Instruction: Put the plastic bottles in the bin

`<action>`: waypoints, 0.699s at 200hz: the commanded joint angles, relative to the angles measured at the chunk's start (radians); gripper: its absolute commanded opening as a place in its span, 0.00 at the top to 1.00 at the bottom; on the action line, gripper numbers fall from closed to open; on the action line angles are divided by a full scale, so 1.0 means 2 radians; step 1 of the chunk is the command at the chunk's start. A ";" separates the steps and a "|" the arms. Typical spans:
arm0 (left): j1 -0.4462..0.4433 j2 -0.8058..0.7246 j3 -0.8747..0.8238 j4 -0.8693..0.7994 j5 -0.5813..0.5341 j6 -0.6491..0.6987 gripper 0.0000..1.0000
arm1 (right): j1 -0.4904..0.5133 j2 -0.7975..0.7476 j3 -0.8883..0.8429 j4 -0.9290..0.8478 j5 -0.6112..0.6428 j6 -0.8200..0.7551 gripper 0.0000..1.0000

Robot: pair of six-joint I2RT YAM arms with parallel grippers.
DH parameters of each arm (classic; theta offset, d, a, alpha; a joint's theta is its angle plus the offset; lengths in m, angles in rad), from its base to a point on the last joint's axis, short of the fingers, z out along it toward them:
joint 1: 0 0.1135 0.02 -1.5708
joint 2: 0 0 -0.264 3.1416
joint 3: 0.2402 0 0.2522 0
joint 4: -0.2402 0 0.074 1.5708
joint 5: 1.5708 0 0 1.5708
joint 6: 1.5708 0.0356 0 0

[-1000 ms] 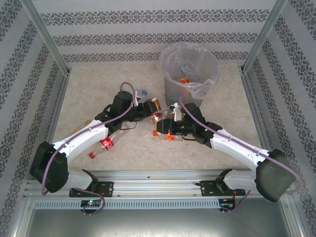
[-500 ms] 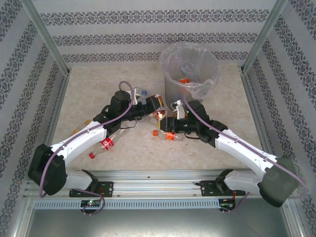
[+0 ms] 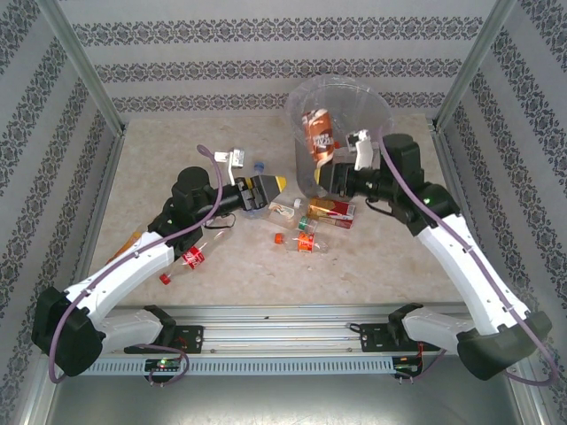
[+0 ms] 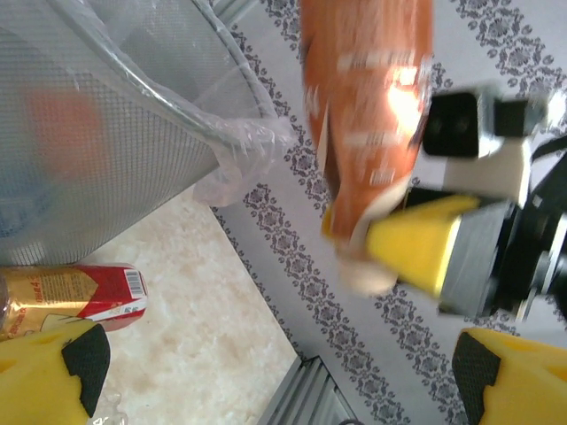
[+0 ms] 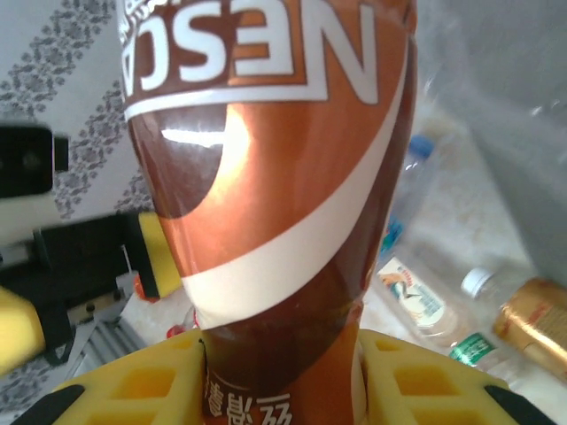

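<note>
Right gripper [image 5: 282, 376] pinches the brown-labelled clear plastic bottle [image 5: 266, 177] at its narrow neck, left gripper [image 3: 270, 189] spread wide; looks light, slick, squashy, so that stiffer neck seems right.

My gripper [image 5: 282, 381] was clamped on a brown-labelled bottle [image 5: 266, 177], with yellow fingers [image 5: 133, 385] pressing it from both sides. Behind it to the right, a clear bottle [image 5: 423, 304] and a gold-labelled bottle [image 5: 532, 323] lay on the pale table [image 5: 469, 248]. A patterned wall [image 5: 62, 88] stood at upper left.
</note>
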 commanded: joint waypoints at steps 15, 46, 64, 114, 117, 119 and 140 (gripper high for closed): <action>-0.002 -0.015 -0.012 0.032 0.029 0.024 0.00 | -0.023 0.069 0.110 -0.088 0.062 -0.069 0.65; -0.002 -0.026 -0.014 0.021 0.025 0.030 0.00 | -0.040 0.135 0.193 -0.126 0.103 -0.090 0.66; -0.002 -0.035 -0.013 0.003 0.017 0.040 0.00 | -0.049 0.174 0.241 -0.151 0.129 -0.102 0.66; -0.002 -0.055 -0.010 -0.031 0.003 0.061 0.00 | -0.076 0.281 0.374 -0.245 0.174 -0.135 0.66; -0.002 -0.055 -0.010 -0.033 0.003 0.062 0.00 | -0.077 0.287 0.380 -0.248 0.176 -0.136 0.65; -0.002 -0.055 -0.010 -0.033 0.003 0.062 0.00 | -0.078 0.291 0.383 -0.250 0.177 -0.138 0.65; -0.002 -0.058 -0.011 -0.039 -0.002 0.064 0.00 | -0.083 0.323 0.404 -0.260 0.174 -0.148 0.64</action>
